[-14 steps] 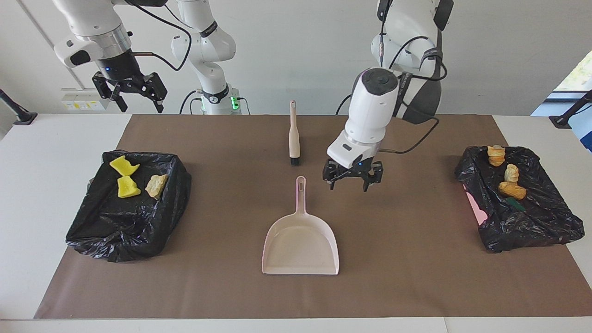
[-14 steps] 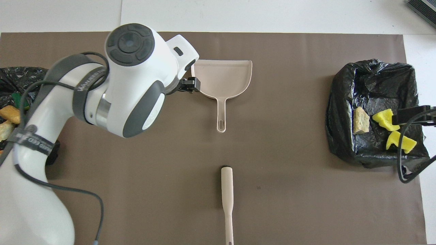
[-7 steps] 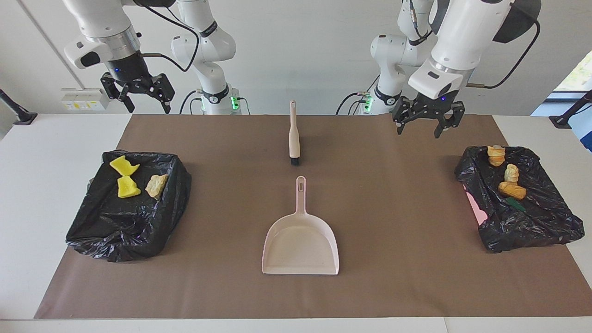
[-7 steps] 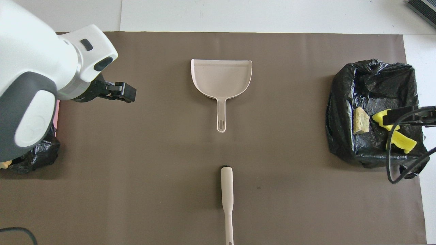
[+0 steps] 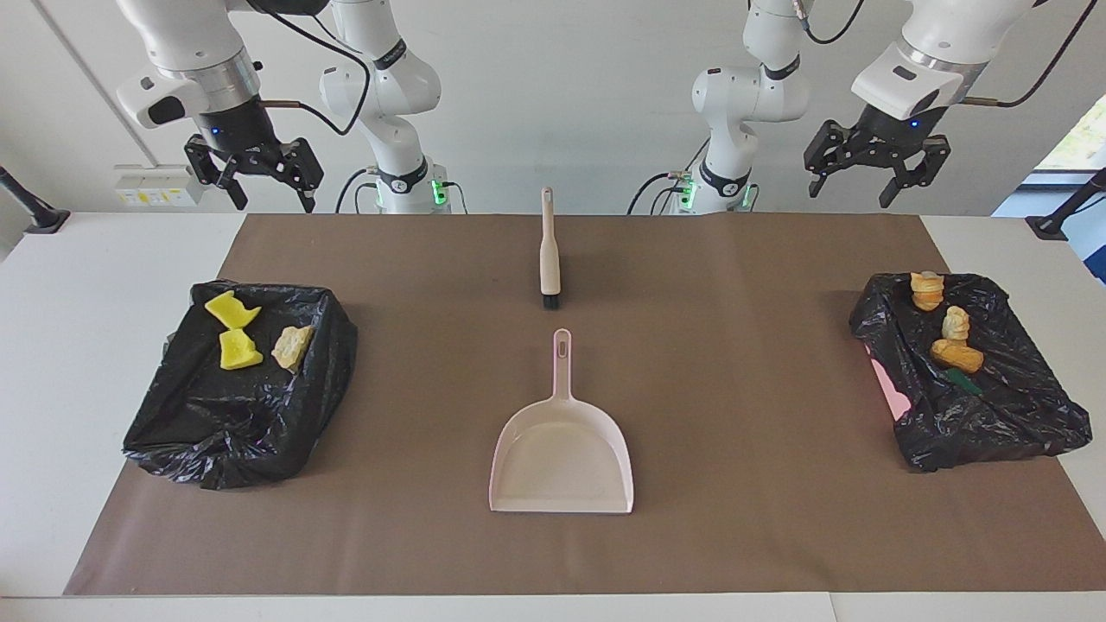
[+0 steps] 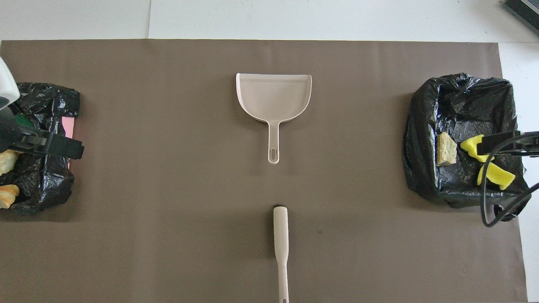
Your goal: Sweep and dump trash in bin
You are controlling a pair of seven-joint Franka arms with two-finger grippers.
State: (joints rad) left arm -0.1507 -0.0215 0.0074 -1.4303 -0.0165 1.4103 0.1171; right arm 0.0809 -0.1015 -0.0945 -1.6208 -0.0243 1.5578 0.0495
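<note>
Two yellow trash pieces (image 5: 232,309) (image 5: 238,350) and a tan chunk (image 5: 292,345) lie in the black-bagged bin (image 5: 233,415) at the right arm's end. Three tan-brown chunks (image 5: 926,290) (image 5: 956,322) (image 5: 956,354) lie in the black-bagged bin (image 5: 985,415) at the left arm's end. The pale pink dustpan (image 5: 562,449) and the beige brush (image 5: 549,255) lie mid-table, the brush nearer to the robots. My left gripper (image 5: 849,197) is open and empty, raised high over its bin. My right gripper (image 5: 272,204) is open and empty, raised high over its bin.
A brown mat (image 5: 743,484) covers the table. In the overhead view the dustpan (image 6: 273,97), the brush (image 6: 281,244) and both bins (image 6: 459,126) (image 6: 46,189) show. A green scrap (image 5: 961,380) lies in the bin at the left arm's end.
My left gripper has risen from beside the dustpan's handle and swung up over the bin at its end. My right gripper has shifted only slightly.
</note>
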